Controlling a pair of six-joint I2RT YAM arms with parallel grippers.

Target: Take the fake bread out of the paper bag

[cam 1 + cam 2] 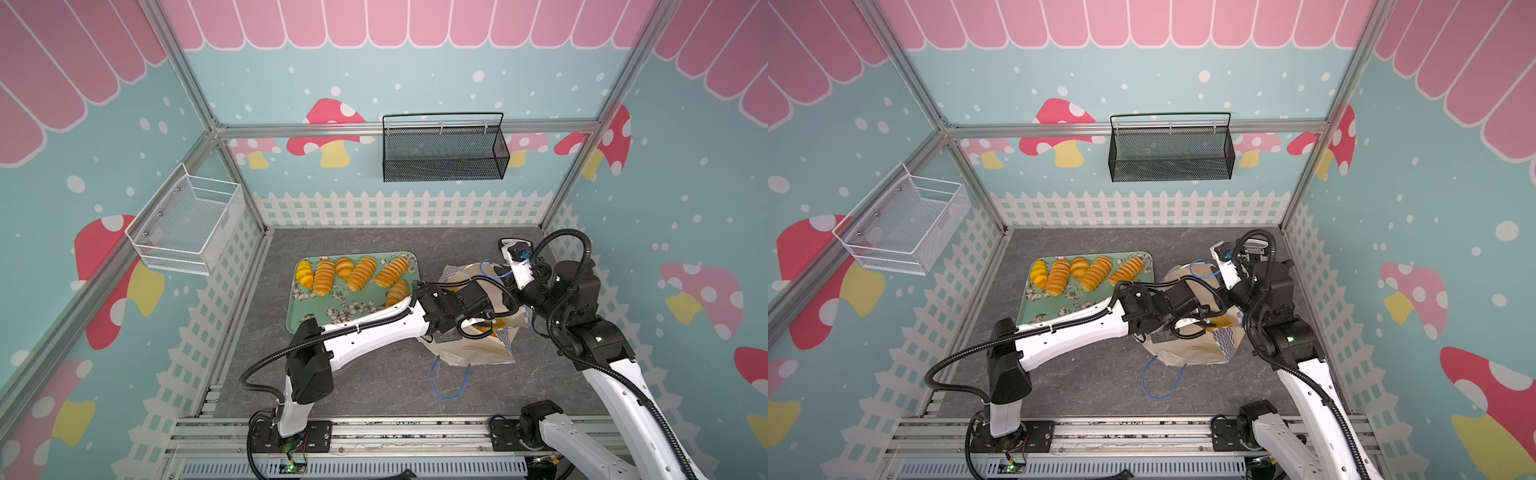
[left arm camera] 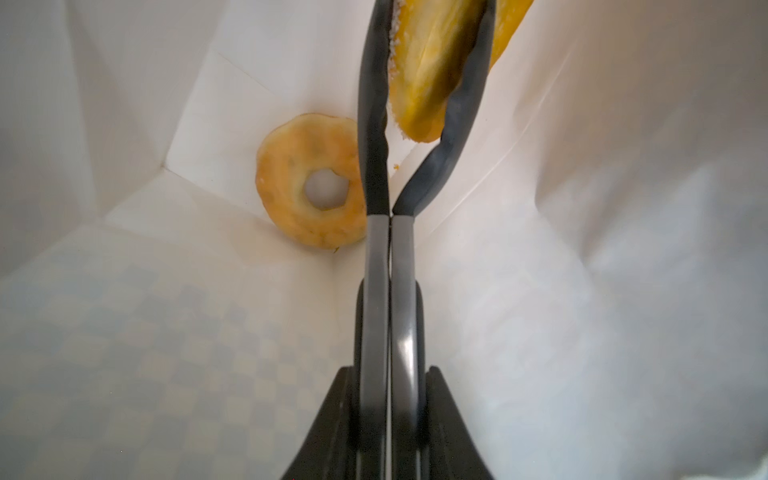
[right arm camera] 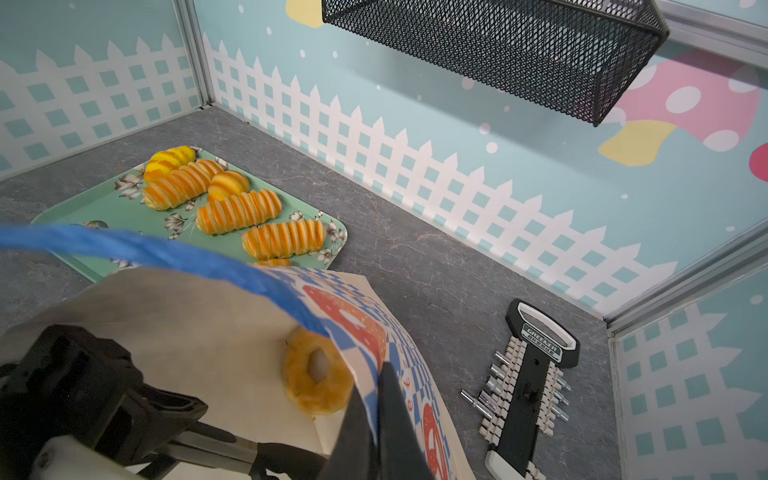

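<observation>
Closest in, the left end effector (image 2: 432, 50) has its dark fingers (image 2: 374, 124) shut tight around a speckled loaf (image 2: 424, 91), deep inside the paper bag (image 2: 623, 208). The loaf is pinched across its width, and its near end pokes past the pads. Beside it, a ring bagel (image 2: 282, 166) lies in a corner of the bag's floor. The right end effector (image 3: 380, 374) is clamped on the bag's checkered rim and holds the mouth open, with a blue cord handle (image 3: 166, 253) looping across. In both top views the bag sits on the bench (image 1: 374, 382) near a green tray (image 1: 340, 301) carrying 6 loaves (image 1: 361, 272).

The step in hand, as I judge it, is lifting the gripped loaf out. Draw the left arm back along its line of entry, slowly, so the loaf does not snag the paper wall or the handle. The right grip should hold the rim steady without pulling, lest the bag tip or tear. Clear the rim fully before swinging toward the tray. That would leave 1 visible piece inside, the bagel.
</observation>
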